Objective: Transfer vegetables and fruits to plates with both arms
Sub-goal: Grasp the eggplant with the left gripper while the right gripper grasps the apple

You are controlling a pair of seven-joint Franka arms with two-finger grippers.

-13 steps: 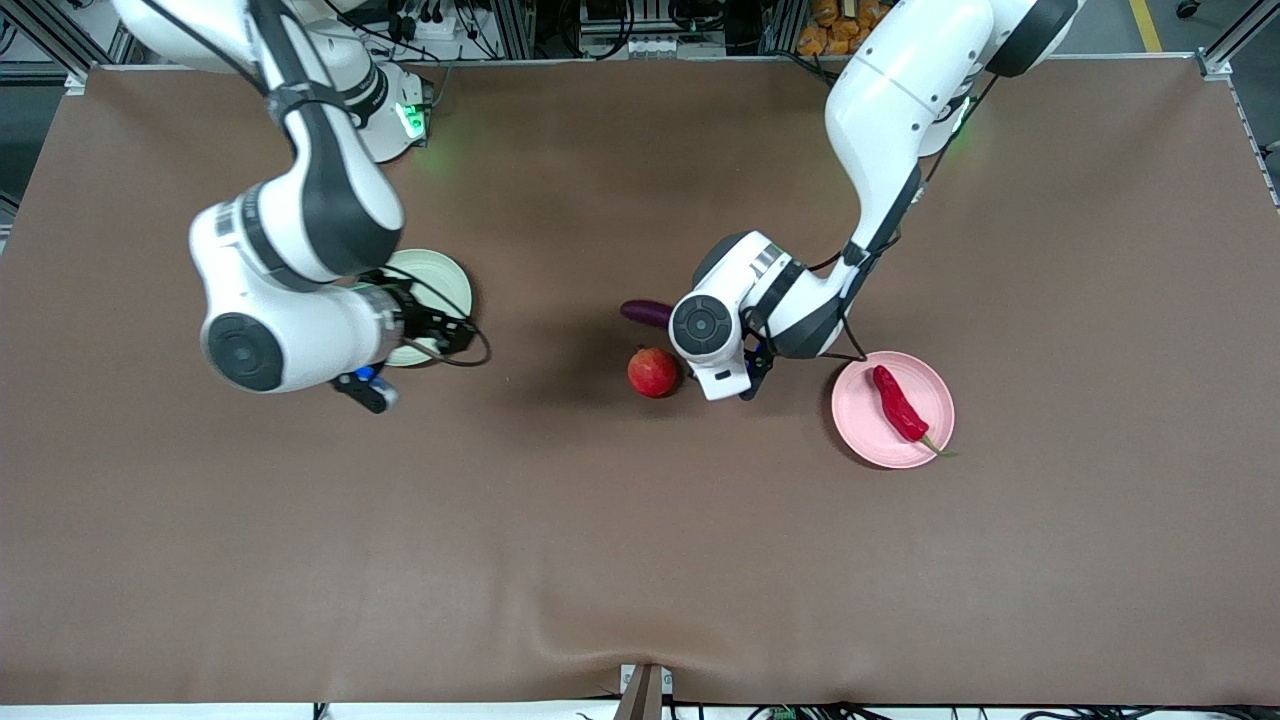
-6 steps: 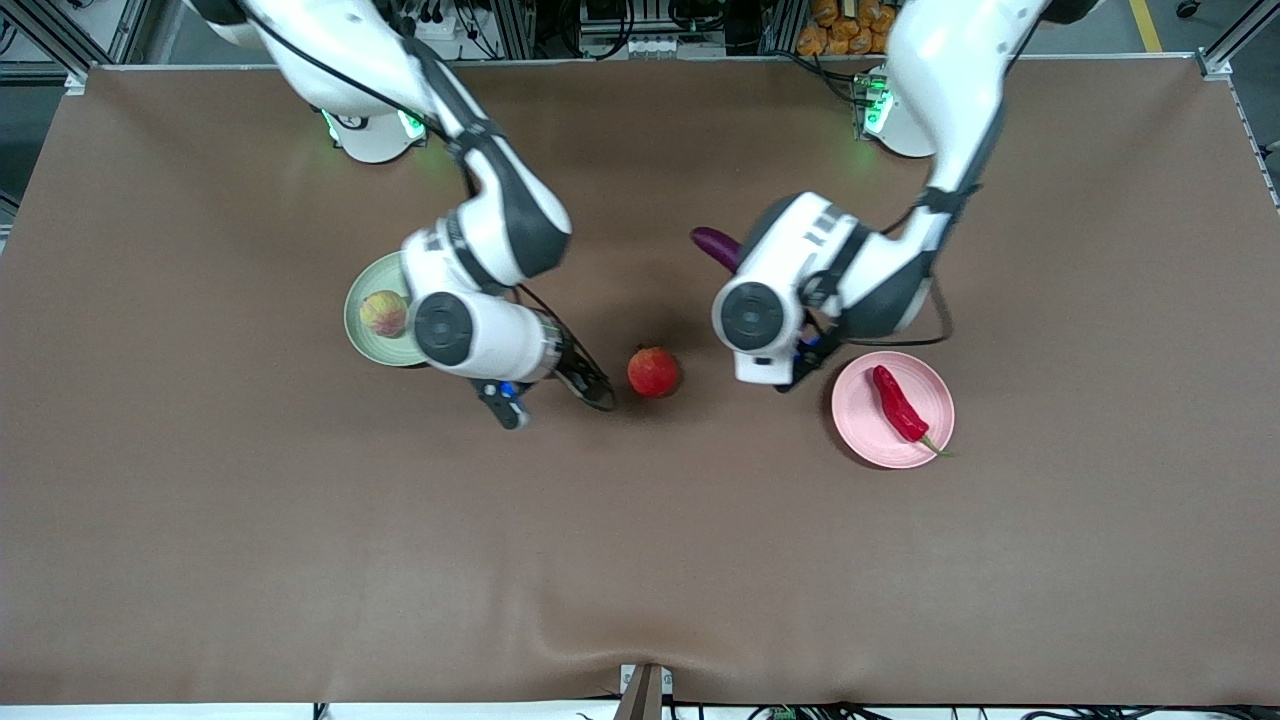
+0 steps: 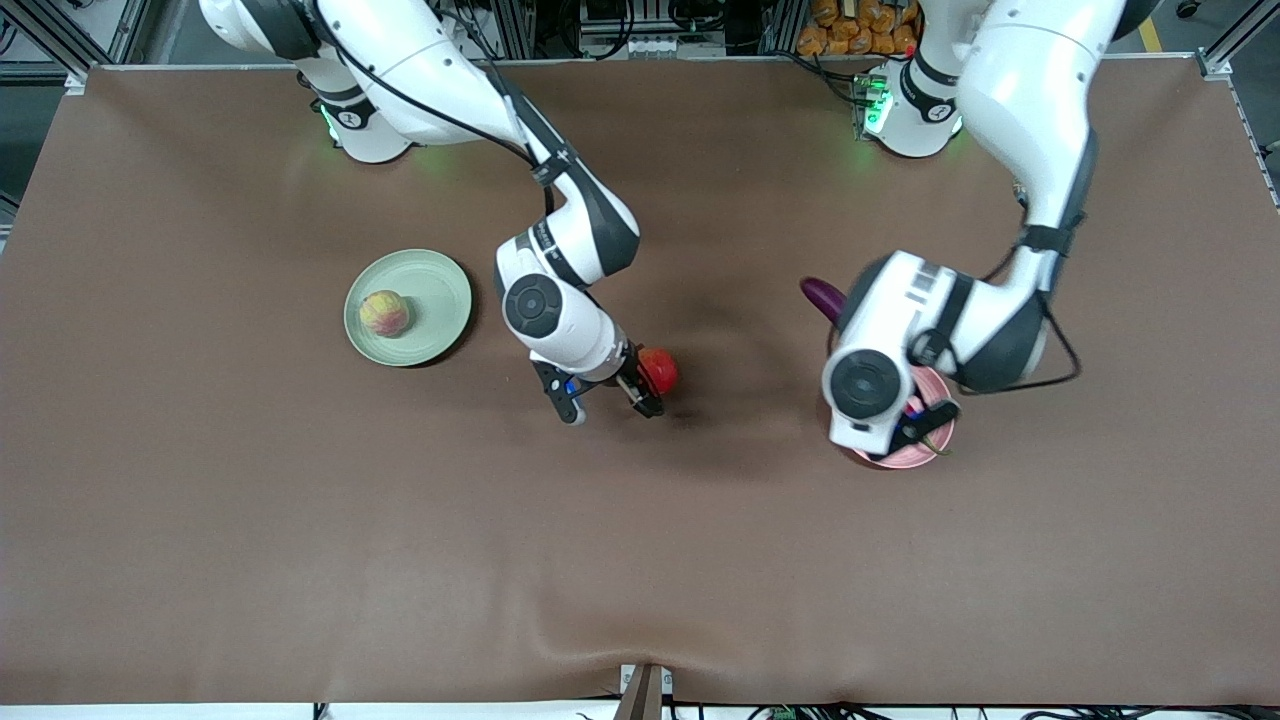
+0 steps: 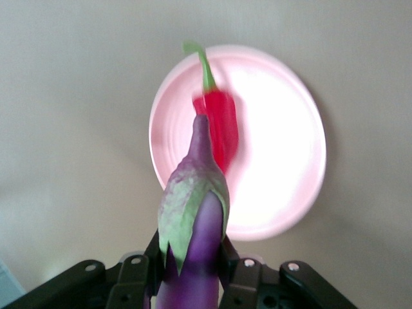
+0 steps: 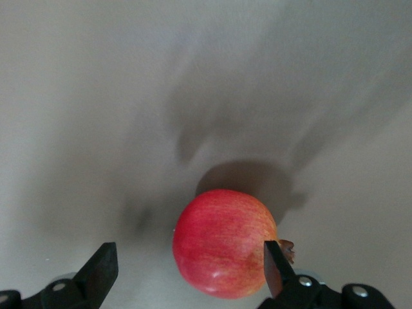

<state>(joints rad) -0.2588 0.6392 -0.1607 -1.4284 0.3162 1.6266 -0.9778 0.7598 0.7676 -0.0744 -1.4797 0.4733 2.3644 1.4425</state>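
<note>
- A pale green plate point(image 3: 432, 280) is seen toward the right arm's end of the brown surface point(image 3: 300, 520), and a yellow-pink peach point(image 3: 384, 313) is carried on it.
- The right hand point(image 3: 606, 392) is lowered beside the red pomegranate point(image 3: 660, 368), which rests on the surface between the two plates; its fingers point(image 5: 98, 271) are spread wide on either side of the fruit point(image 5: 224, 242), and nothing is gripped.
- The purple eggplant point(image 4: 192, 239) is clamped in the left hand point(image 4: 192, 273) and held over the pink plate point(image 4: 283, 154).
- The red chili pepper point(image 4: 220, 119) is laid on the pink plate point(image 3: 935, 445), directly under the eggplant's tip.
</note>
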